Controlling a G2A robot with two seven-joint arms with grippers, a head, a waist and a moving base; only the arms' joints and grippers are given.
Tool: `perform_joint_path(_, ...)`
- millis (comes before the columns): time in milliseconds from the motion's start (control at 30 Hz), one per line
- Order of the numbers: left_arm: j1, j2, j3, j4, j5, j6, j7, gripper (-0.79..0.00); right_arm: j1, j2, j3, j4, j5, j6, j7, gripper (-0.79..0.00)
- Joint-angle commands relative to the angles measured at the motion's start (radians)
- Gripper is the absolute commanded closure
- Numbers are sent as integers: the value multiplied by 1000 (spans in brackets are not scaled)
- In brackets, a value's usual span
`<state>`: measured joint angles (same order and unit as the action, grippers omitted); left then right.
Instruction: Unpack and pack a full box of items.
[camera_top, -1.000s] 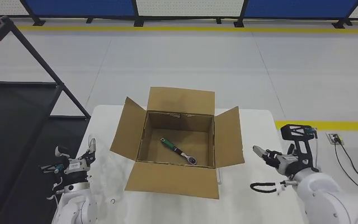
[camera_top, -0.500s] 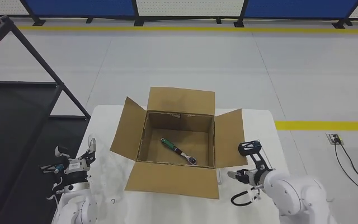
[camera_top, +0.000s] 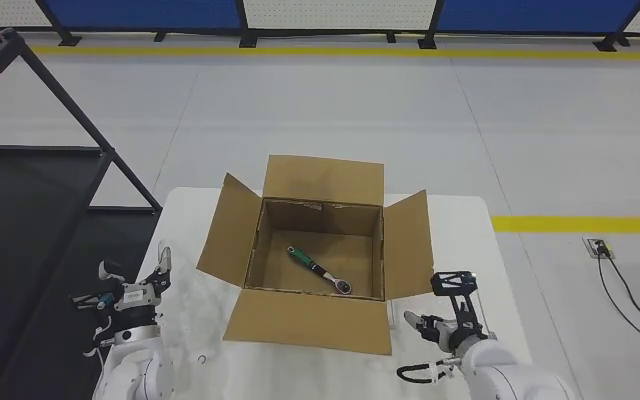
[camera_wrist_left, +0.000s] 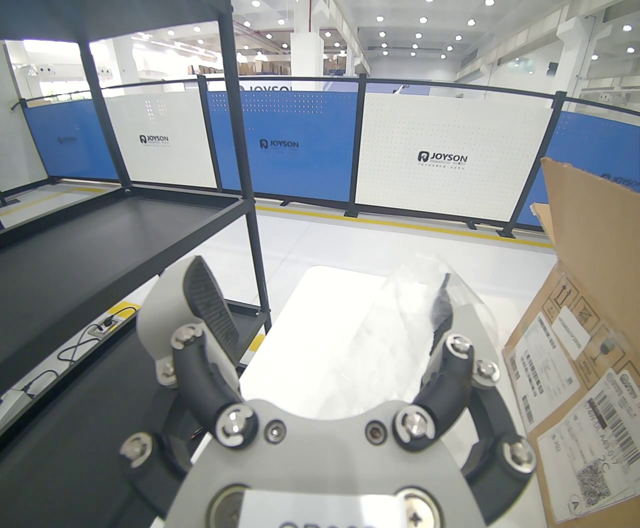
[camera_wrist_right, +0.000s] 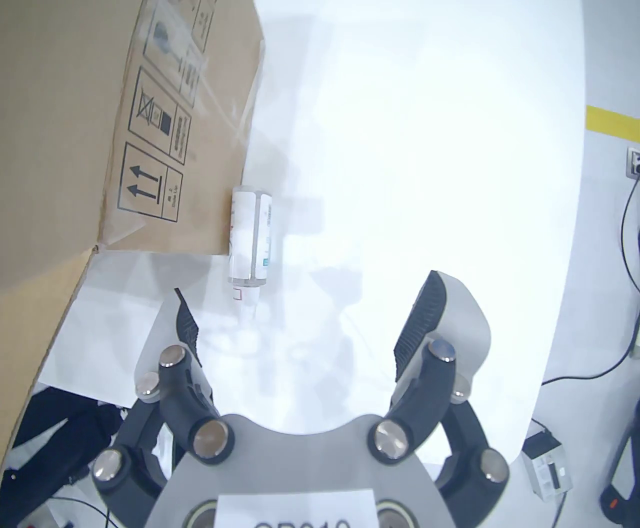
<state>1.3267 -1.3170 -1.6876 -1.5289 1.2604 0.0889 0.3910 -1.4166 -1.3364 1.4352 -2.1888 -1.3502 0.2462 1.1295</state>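
Right pincer (camera_wrist_right: 307, 295) is open wide and holds nothing. It hangs low over the white counter (camera_wrist_right: 425, 150), by the near right corner of the big brown cardboard box (camera_wrist_right: 125, 100). From above, the right pincer (camera_top: 418, 325) is just beside the box's right flap.

A small clear bottle with a white label (camera_wrist_right: 250, 235) lies on its side on the counter. It is right against the outside wall of the box, near the corner. Its cap end points toward the right pincer, but the two do not touch.

The left pincer (camera_wrist_left: 320, 280) is open too, with its two pads far apart. It is over the left edge of the counter (camera_top: 460, 230), and the box (camera_wrist_left: 575, 325) stands to its side. A bit of see-through plastic wrap (camera_wrist_left: 415, 300) sits by one of its pads. I cannot tell if it touches the pad.

From above, the box (camera_top: 325, 185) stands in the middle of the counter with all four flaps open. Inside, on the bottom, lies a metal wrench with a green and black handle (camera_top: 318, 269), set slanted.

A black metal shelf rack (camera_wrist_left: 100, 235) stands on the floor beside the left pincer (camera_top: 134, 265).
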Motion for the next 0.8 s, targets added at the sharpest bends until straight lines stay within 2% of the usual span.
perform_joint_path(0, 0, 0, 0, 0, 0, 0, 0, -785, -39, 0, 19, -22, 17, 19, -30, -727)
perform_joint_path(67, 0, 0, 0, 0, 0, 0, 0, -785, -74, 0, 31, -32, 39, 23, -66, -757)
perform_joint_path(200, 0, 0, 0, 0, 0, 0, 0, -785, -133, -4, 26, -23, 74, 47, -165, -717)
perform_joint_path(300, 0, 0, 0, 0, 0, 0, 0, -785, -169, -9, -2, 12, 99, 60, -269, -779)
perform_joint_path(433, 0, 0, 0, 0, 0, 0, 0, -785, -204, -14, -50, 61, 126, 53, -401, -785)
perform_joint_path(767, 0, 0, 0, 0, 0, 0, 0, -785, -205, -15, -58, 71, 132, 43, -404, -785)
